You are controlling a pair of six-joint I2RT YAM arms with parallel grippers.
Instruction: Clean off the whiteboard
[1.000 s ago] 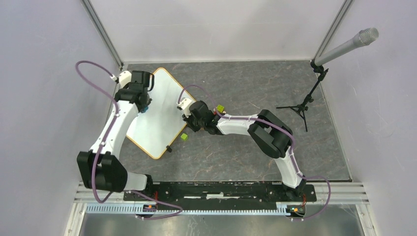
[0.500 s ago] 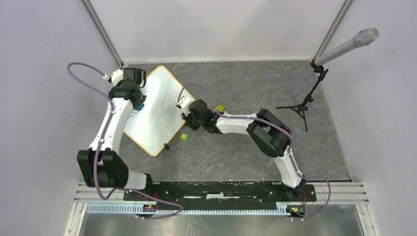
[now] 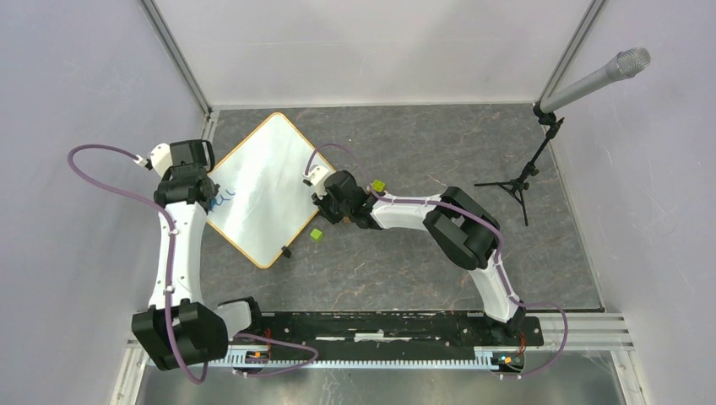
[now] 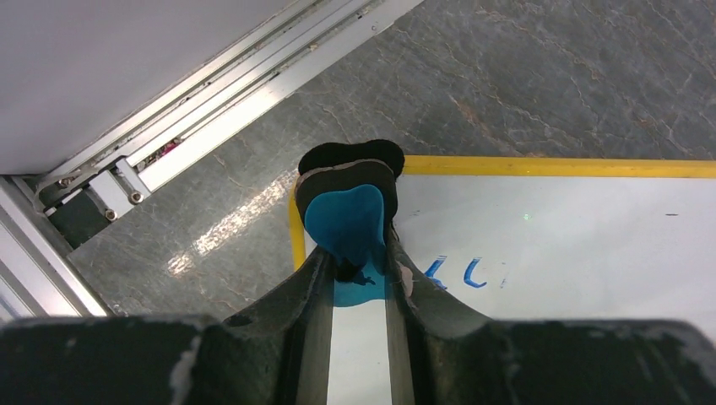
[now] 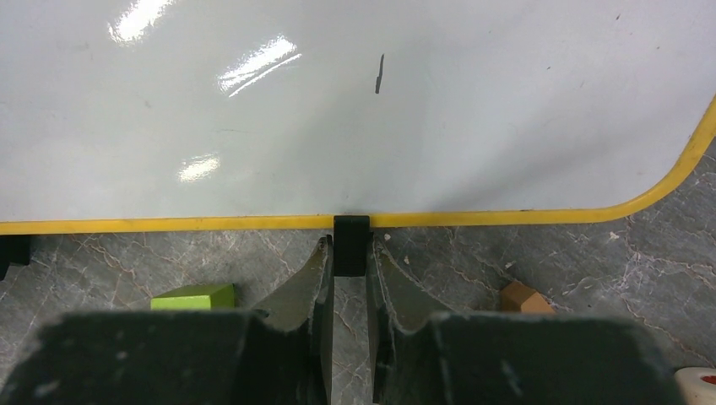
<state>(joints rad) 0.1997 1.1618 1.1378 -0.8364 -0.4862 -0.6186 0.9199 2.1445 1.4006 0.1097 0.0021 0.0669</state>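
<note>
The whiteboard (image 3: 262,190) lies as a diamond on the grey table, white with a yellow-orange rim. A few blue handwriting strokes (image 3: 221,201) show near its left edge, and in the left wrist view (image 4: 469,272). My left gripper (image 3: 201,196) is shut on a blue eraser with a black pad (image 4: 350,211), held above the board's left rim (image 4: 297,236). My right gripper (image 3: 322,205) is shut on a small black clip (image 5: 351,245) on the board's right edge (image 5: 507,219). A short dark mark (image 5: 379,74) sits on the board.
A green block (image 3: 316,235) lies by the board's lower right edge, and another (image 3: 379,186) beside the right arm. A tan block (image 5: 522,298) lies right of the clip. A second clip (image 3: 286,251) is near the bottom corner. A microphone stand (image 3: 528,173) stands at right. An aluminium rail (image 4: 211,118) runs left.
My left arm carried the eraser from over the board's upper part down and left to above its left rim. Blue strokes now show beside it. The board turned slightly; the right gripper stayed on the clip.
</note>
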